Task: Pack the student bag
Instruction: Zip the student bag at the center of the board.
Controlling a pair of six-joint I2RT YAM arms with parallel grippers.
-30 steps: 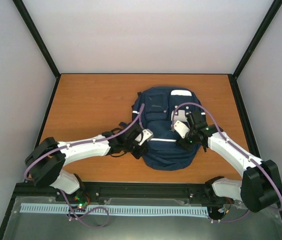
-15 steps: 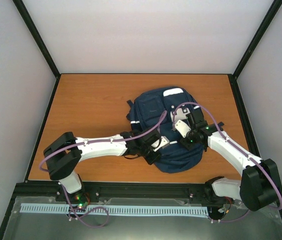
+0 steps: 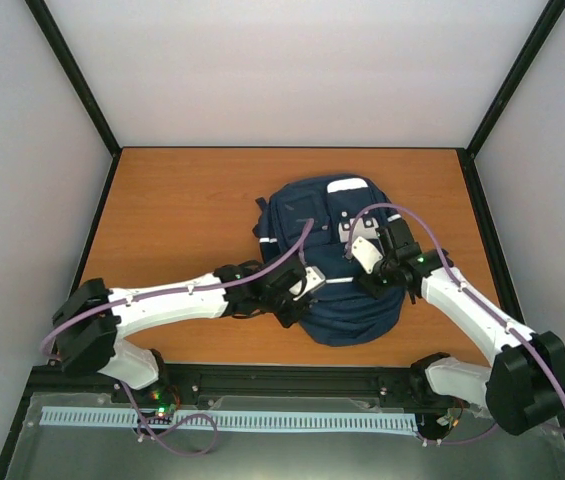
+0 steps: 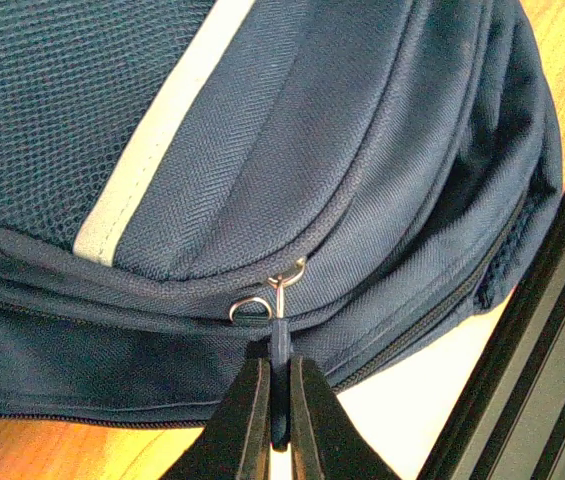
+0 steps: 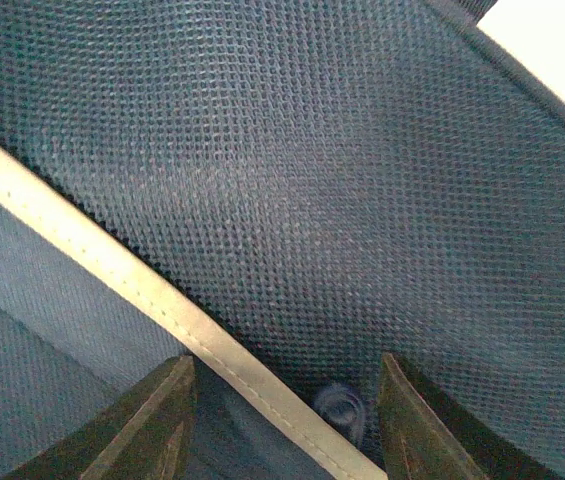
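Orange desk (image 3: 182,200), student bag (image 3: 352,310) flat; left hand (image 4: 273,372) pinches zipper pull (image 4: 279,325); right hand (image 5: 284,385) half open, bracing mesh. Zipper step, judged; next needs steady pull along track.

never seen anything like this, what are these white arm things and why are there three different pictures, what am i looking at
These are two robot arms bolted at the near edge of a wooden table. The wide picture comes from a fixed camera above and behind them; each close-up comes from a small camera on one wrist. On the table lies a navy student bag. The left arm has its jaws shut on the bag's zipper pull. The right arm reaches over the bag; its jaws stand open against the mesh fabric, holding nothing.
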